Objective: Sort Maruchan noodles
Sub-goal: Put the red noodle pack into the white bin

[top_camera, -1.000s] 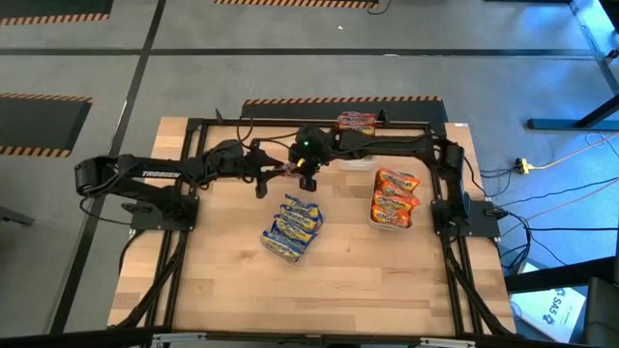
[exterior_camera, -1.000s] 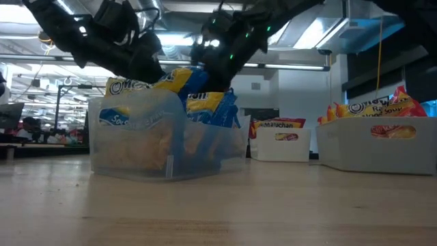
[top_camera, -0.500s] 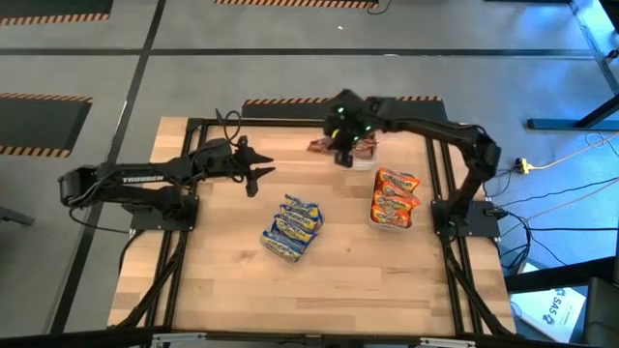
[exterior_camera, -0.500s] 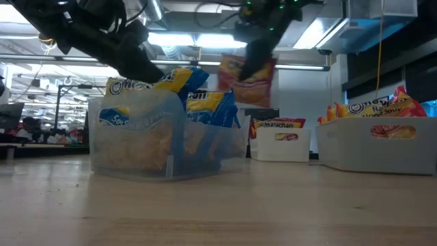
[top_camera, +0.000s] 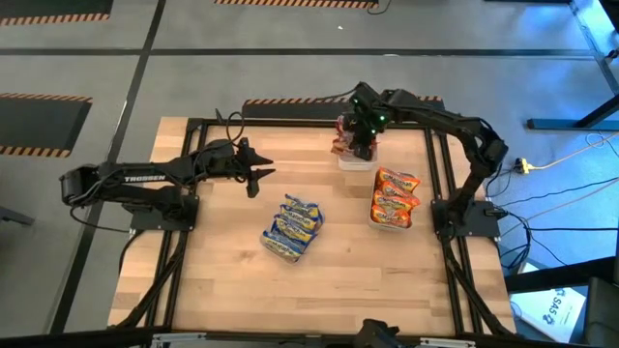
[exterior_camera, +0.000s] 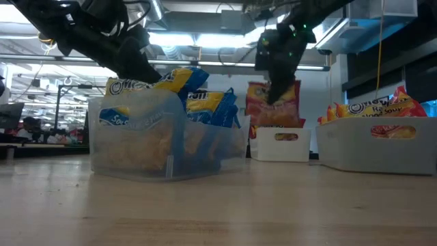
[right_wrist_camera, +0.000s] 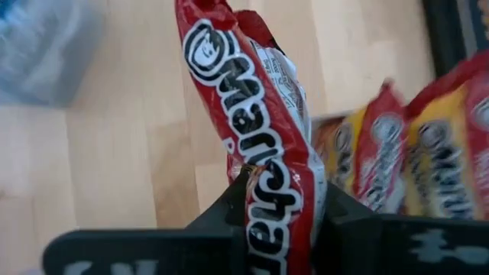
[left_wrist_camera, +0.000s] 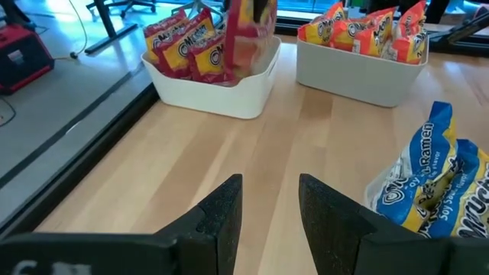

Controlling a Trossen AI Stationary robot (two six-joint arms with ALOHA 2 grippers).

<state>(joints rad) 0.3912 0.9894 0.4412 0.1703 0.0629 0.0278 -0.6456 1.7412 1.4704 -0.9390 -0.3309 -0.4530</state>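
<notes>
Right pincer clamped on a dark red packet above the far bin — left pincer apart, empty.

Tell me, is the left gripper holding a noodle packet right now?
No, the left gripper has its fingers parted over bare table with nothing between them; the dark red packet is clamped in the right gripper.

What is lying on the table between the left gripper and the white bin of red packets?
Nothing: the left wrist view shows only bare wood between the left gripper and the white bin.
</notes>
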